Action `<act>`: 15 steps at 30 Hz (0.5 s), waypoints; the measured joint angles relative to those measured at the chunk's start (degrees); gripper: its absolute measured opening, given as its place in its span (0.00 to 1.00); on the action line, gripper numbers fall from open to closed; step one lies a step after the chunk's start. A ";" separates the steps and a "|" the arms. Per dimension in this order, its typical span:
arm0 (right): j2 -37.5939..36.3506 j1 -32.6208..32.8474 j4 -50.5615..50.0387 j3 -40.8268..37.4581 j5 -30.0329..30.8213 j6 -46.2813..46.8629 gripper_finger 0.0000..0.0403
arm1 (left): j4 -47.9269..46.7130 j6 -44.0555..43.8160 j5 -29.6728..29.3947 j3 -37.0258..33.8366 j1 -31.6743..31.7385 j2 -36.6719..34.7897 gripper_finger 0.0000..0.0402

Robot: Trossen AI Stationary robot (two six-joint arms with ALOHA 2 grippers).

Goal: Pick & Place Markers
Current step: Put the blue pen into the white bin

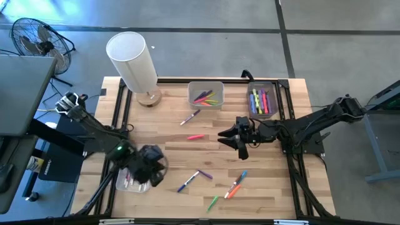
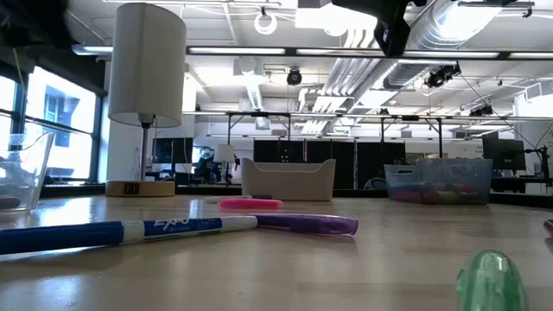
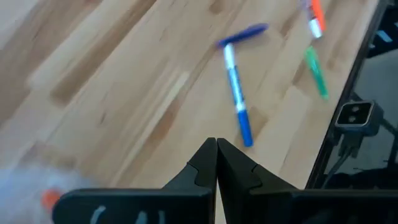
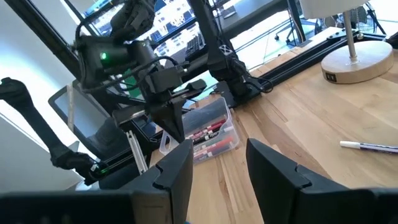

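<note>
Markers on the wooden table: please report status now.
Left gripper shut, empty, above clear plastic bin. Right gripper open, mid-table. Loose colored markers remain. Nothing blocking.

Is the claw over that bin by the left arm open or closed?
Closed and empty: the left gripper shows its two fingers pressed together, with nothing between them, above the bin.

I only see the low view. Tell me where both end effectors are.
Observer: The left end effector hangs shut and empty above the front-left bin.
Operator: Now the right one.
Observer: The right end effector is open over mid-table, beside the pink marker.
Operator: Report the far bins.
Observer: The middle bin and the right bin both hold markers.
</note>
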 joint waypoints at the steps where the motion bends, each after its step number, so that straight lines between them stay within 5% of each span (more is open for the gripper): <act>1: 0.00 0.01 -0.25 0.00 0.09 0.00 0.34 | 1.65 3.47 1.27 0.00 1.65 0.31 0.00; 5: 0.00 1.67 -1.60 0.00 3.56 0.00 0.27 | 4.65 15.18 6.69 -0.02 7.98 0.59 0.00; 10: 0.84 5.48 -12.62 4.64 9.69 0.12 0.04 | 4.35 30.33 11.24 -0.04 15.79 0.31 0.00; 15: 6.47 8.92 -30.53 16.24 18.08 3.50 0.03 | 2.12 44.66 18.01 -0.08 23.71 -0.32 0.00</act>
